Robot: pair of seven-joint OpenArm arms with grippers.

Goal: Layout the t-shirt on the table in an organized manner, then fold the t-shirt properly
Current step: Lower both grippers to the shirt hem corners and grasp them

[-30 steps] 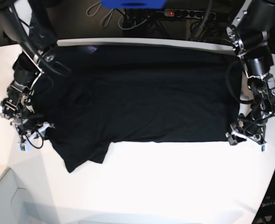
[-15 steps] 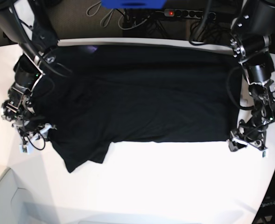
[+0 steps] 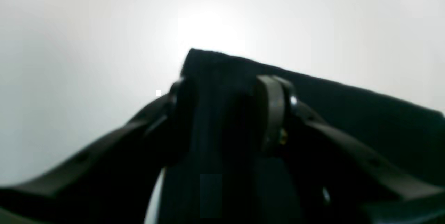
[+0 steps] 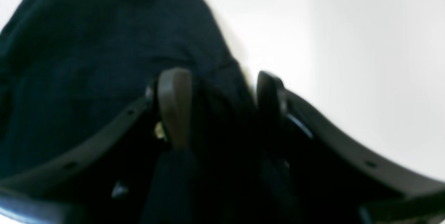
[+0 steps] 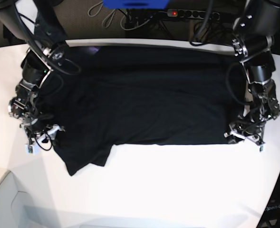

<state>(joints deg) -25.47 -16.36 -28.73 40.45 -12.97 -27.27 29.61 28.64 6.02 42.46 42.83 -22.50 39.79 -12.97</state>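
Observation:
The black t-shirt [image 5: 144,95] lies spread wide across the white table [image 5: 178,190], plain side up, with one sleeve hanging toward the front left. My left gripper [image 5: 243,135] sits at the shirt's near right corner. In the left wrist view, the left gripper [image 3: 227,112] has the t-shirt [image 3: 347,119] between its fingers, and the corner pokes out past the tips. My right gripper [image 5: 40,135] is at the shirt's left edge. In the right wrist view, the right gripper [image 4: 219,102] is open over the edge of the t-shirt [image 4: 87,43].
A power strip [image 5: 192,13], cables and a blue object [image 5: 135,4] lie behind the table's far edge. The tabletop curves away at the front right. A grey surface [image 5: 6,204] sits at the front left corner.
Both grippers have shifted inward toward the shirt's middle. The right gripper moved right, the left gripper moved left, and the shirt's side edges came in with them.

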